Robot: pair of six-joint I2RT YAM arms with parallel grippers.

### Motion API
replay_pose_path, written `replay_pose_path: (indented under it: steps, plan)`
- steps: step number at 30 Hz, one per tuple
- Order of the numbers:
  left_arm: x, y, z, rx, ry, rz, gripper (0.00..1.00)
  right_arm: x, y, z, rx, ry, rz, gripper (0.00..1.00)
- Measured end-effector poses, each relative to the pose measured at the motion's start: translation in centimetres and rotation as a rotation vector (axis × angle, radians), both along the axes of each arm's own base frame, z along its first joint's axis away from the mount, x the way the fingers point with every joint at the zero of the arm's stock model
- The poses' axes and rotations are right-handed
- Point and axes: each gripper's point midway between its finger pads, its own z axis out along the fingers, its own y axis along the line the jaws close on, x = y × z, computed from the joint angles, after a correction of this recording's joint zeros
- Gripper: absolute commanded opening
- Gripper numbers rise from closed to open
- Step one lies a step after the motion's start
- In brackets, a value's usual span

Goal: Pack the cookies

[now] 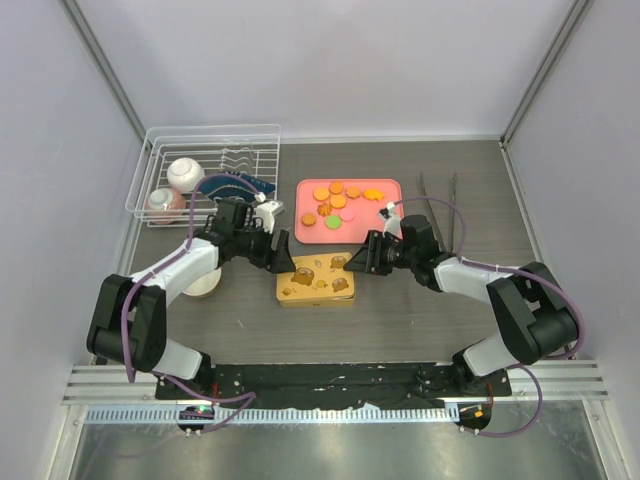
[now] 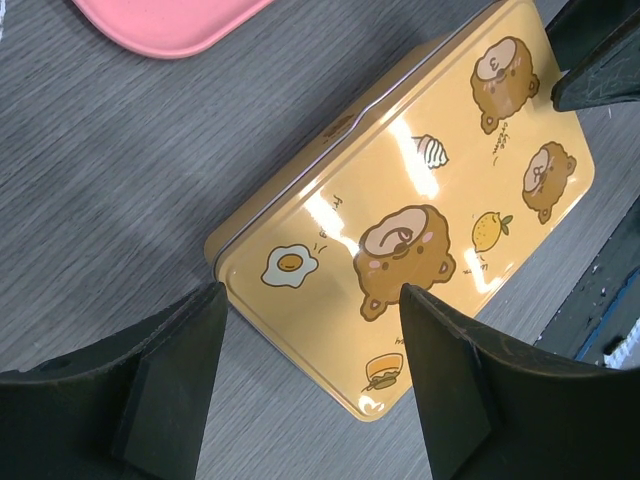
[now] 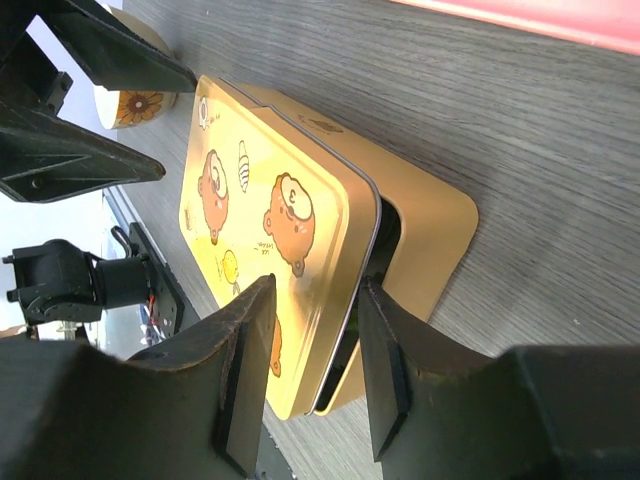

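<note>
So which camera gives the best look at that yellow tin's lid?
The right wrist view: the lid sits lifted off the tin at one end. The left wrist view shows only its printed top; the overhead view shows it small.

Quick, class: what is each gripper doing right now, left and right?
Left gripper: open, jaws straddling a corner of the tin, not gripping.
Right gripper: part open, jaws straddling the tin lid's raised edge.

The top view looks down from behind the arms over the whole table (image 1: 420, 310). Both wrist views sit close over the tin (image 2: 400, 230), facing it from opposite ends; all three share it.
</note>
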Motion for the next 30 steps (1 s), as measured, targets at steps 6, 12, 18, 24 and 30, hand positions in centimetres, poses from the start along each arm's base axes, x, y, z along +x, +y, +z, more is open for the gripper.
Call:
replay_pose_path:
  steps: [6, 12, 18, 24, 30]
  plan:
    - [0.0, 0.0, 0.0, 0.000, 0.000, 0.000, 0.74, 0.3, -0.3, 0.1, -0.019, -0.015, -0.007, 0.45]
    - [0.0, 0.0, 0.1, -0.001, -0.001, 0.000, 0.74, 0.6, -0.6, 0.0, -0.043, -0.032, -0.014, 0.45]
    - [0.2, -0.1, 0.2, -0.003, -0.005, 0.000, 0.74, 0.5, -1.2, -0.8, -0.088, -0.024, -0.024, 0.44]
    - [0.4, -0.1, 0.5, -0.005, -0.011, 0.000, 0.73, 0.4, -1.4, -1.2, -0.108, -0.019, -0.024, 0.44]
    - [0.4, 0.1, 0.3, 0.010, -0.009, 0.010, 0.76, 0.5, -1.4, -1.1, -0.113, -0.029, -0.019, 0.44]
